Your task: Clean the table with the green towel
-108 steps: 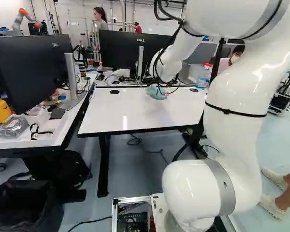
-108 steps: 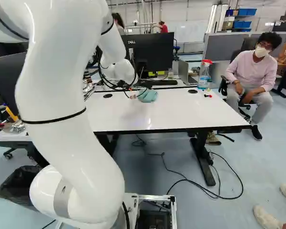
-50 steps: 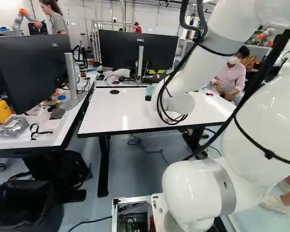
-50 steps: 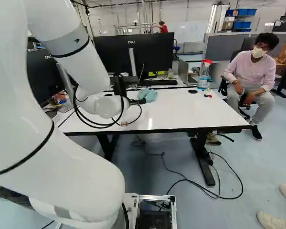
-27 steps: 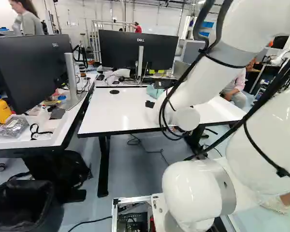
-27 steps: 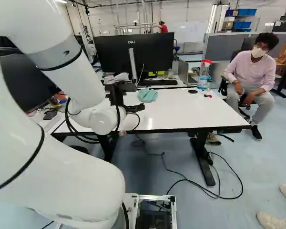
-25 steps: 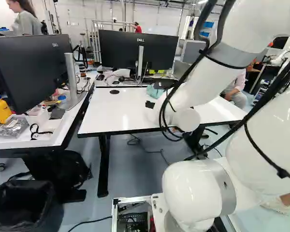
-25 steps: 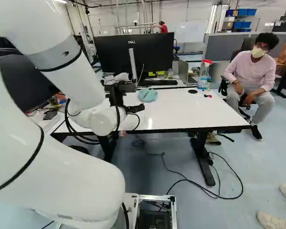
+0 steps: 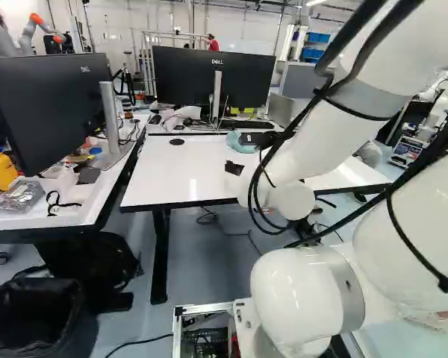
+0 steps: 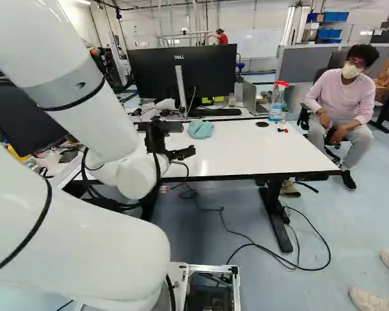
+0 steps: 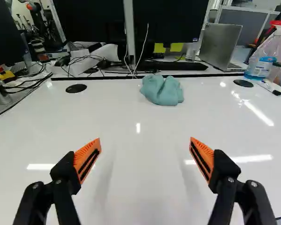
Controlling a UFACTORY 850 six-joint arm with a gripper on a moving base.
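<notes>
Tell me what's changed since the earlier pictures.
The arm has drawn back toward the base, taking the open claw away from the green towel. Whether it gripped the towel earlier is unclear. The towel stays near the far edge of the table; the base is unmoved.

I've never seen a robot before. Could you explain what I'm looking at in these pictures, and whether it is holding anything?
The big white arm is one robot, bending at its joints. Two pictures look past it from behind, one camera on each side; the third comes from its wrist and shows its two black fingers with orange pads.

Ahead is a white table. Towards its far edge lies a crumpled green towel, between two flat dark discs. A spray bottle stands by that far edge too, near some small red and black items.

Nothing is held: the fingers are wide apart, with the towel well beyond them.
</notes>
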